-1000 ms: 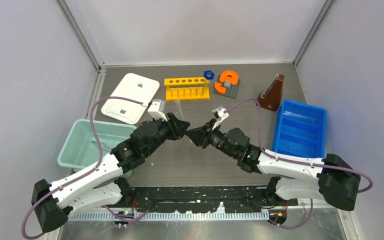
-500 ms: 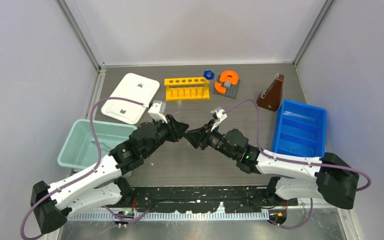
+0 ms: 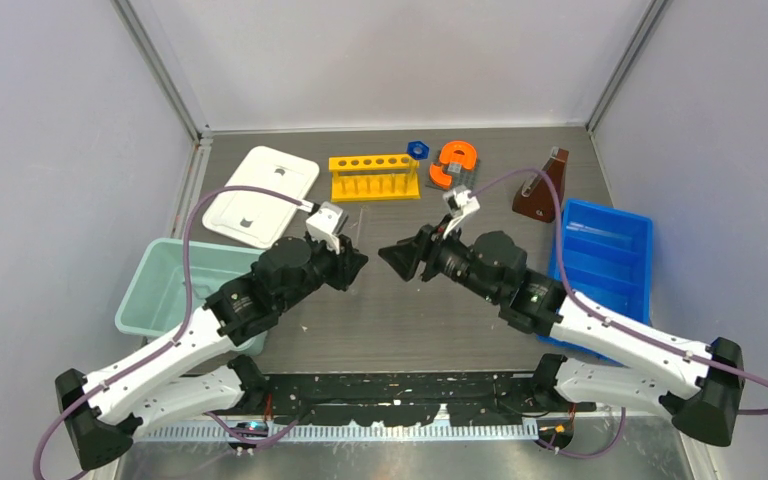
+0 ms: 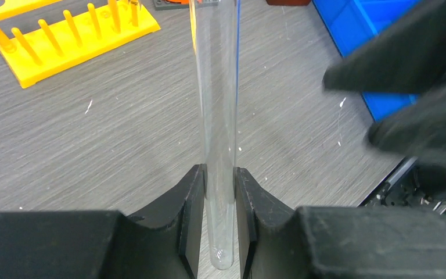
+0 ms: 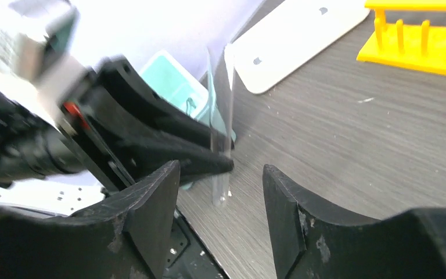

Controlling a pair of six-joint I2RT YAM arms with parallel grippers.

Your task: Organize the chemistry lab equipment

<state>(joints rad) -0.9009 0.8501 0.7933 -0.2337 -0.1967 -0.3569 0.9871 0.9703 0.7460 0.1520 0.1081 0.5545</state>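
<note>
Left wrist: left gripper (image 4: 218,192) clamps the clear test tube (image 4: 215,87), right gripper (image 5: 220,174) open, empty; handing the tube to the right gripper likely next; yellow rack (image 4: 75,35), upper left.

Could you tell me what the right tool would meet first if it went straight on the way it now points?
Most likely the clear tube gripped by the left tool, straight ahead of the open right tool, though depth is uncertain.

rack (image 3: 374,177) at back centre, metronome (image 3: 541,187) to its right; tub (image 3: 195,247) at left, tray (image 3: 600,262) at right
</note>
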